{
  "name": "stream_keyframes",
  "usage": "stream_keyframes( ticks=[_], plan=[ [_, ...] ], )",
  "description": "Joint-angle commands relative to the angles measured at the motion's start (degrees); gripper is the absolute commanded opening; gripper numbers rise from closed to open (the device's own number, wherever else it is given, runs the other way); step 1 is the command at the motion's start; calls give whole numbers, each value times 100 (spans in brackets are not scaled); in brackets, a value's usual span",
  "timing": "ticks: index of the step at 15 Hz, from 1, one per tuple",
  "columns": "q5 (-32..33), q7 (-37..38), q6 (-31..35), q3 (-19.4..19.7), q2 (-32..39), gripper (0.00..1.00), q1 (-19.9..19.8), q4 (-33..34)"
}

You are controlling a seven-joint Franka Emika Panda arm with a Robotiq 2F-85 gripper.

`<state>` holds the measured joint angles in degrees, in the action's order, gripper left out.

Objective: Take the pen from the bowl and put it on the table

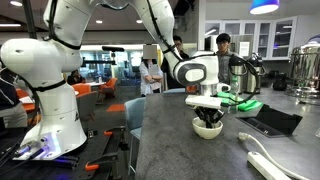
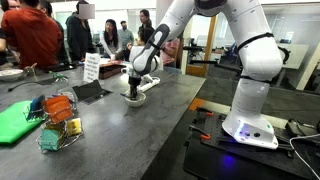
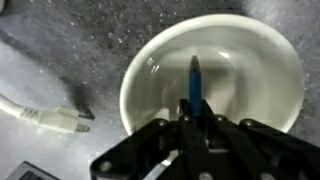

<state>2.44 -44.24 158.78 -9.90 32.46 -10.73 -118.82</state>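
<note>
Claw [image 3: 195, 120] sits low in bowl [image 3: 262, 70], pinching near end of pen [image 3: 194, 80]; pen's still inside bowl. Lift straight up, keep clear of rim, then over to bare desk [image 3: 80, 40].

Pen [image 3: 194, 82] in bowl [image 3: 262, 70], bowl on table [image 3: 70, 40], pincer [image 3: 195, 120] over bowl, cable plug [image 3: 55, 117] just beside bowl

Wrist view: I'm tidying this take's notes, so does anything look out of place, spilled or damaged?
The pen sits in the bowl, an odd home for it, its near end pinched in the gripper. A white cable plug lies loose on the table beside the bowl. Nothing looks spilled or broken.
</note>
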Motion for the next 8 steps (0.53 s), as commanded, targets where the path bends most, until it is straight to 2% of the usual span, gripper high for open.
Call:
stream_keyframes(
  ticks=[1,4,8],
  plan=[
    [194,244,37,12,-180,3,69,-85],
    [413,488,-214,146,-502,3,292,-224],
    [1249,1050,-715,542,-1112,3,761,-527]
  ],
)
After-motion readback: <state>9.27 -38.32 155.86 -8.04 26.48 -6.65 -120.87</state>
